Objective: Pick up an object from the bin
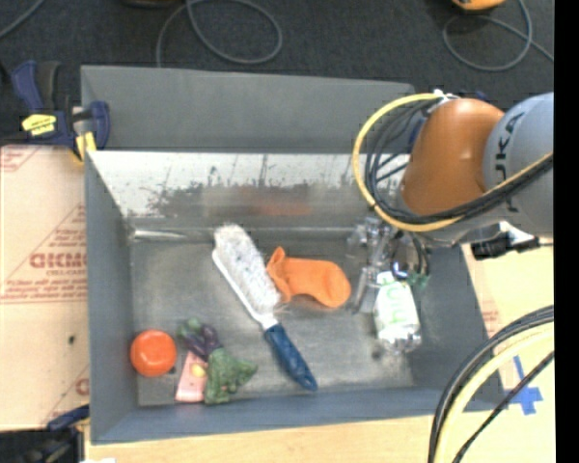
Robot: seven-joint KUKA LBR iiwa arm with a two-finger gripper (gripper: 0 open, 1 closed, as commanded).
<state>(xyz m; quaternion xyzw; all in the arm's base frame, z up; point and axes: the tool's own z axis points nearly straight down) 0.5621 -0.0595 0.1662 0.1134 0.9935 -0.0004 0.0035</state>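
Camera view: gripper point(381, 263) is seen just above white bottle point(398, 318), orange cloth point(314, 283) at its left; approach step judged; its opening cannot be told; alignment and closing on the bottle are needed next

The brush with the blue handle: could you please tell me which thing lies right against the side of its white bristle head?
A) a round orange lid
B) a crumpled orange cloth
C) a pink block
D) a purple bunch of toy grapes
B: the orange cloth lies in the middle of the bin, its left edge against the right side of the bristle head of the brush.
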